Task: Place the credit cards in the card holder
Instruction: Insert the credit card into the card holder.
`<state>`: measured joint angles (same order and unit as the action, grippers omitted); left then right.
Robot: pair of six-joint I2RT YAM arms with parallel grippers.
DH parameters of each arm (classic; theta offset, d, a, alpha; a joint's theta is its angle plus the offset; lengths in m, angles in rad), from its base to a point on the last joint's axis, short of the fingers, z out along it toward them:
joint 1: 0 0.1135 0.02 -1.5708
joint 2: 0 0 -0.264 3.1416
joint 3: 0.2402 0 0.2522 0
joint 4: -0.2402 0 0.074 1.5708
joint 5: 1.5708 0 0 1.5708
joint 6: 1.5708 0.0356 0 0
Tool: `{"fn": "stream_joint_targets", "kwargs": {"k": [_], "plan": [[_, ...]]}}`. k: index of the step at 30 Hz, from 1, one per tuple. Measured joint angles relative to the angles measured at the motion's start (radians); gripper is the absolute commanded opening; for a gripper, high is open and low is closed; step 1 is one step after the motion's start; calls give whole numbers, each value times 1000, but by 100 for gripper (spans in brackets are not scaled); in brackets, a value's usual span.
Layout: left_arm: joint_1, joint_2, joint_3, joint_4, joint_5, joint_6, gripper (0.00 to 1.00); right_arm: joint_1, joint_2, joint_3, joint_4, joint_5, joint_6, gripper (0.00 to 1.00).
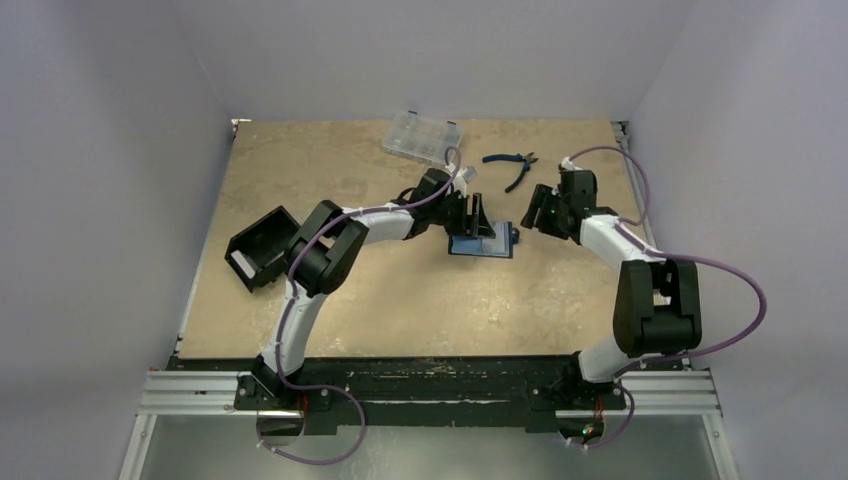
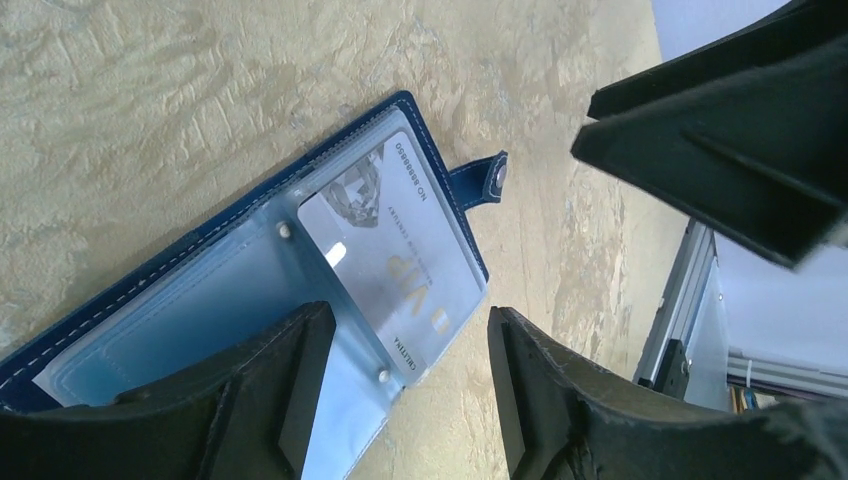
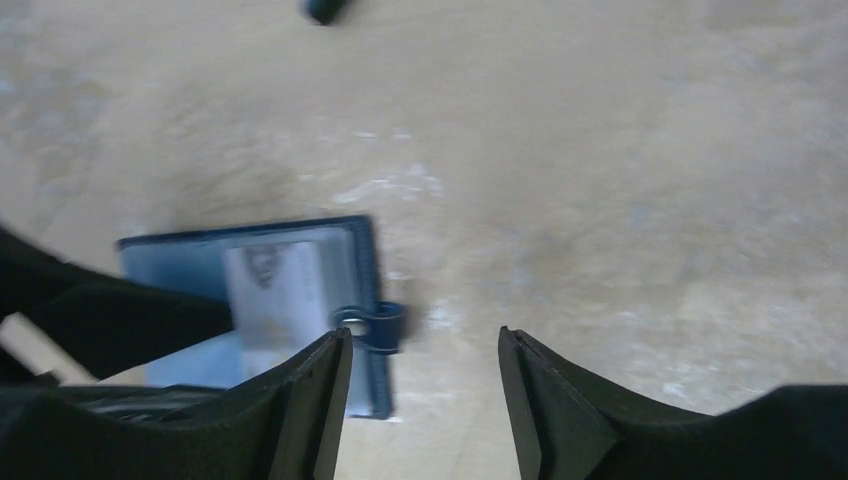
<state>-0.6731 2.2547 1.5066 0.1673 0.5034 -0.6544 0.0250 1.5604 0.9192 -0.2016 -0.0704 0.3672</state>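
Left gripper crowds the far edge of the card holder; its near side seems unobstructed.

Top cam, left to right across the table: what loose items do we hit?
Black box → clear plastic case → pliers. The wallet overlaps the last two sideways, so it is left out.
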Motion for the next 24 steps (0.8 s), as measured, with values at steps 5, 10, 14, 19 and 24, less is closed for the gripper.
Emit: {"fn": "stream_joint_targets", "kwargs": {"k": [5, 10, 14, 19, 24], "plan": [[6, 0, -27, 46, 39, -43, 63, 98, -3, 55, 3, -60, 2, 56], [21, -4, -85, 138, 74, -114, 64, 117, 130, 85, 117, -234, 63, 48], [30, -22, -116, 159, 92, -137, 66, 97, 232, 89, 164, -296, 89, 47], [37, -35, -123, 138, 103, -138, 66, 52, 234, 81, 163, -259, 76, 46], [53, -36, -126, 139, 133, -155, 66, 22, 204, 54, 128, -147, 37, 46]]}}
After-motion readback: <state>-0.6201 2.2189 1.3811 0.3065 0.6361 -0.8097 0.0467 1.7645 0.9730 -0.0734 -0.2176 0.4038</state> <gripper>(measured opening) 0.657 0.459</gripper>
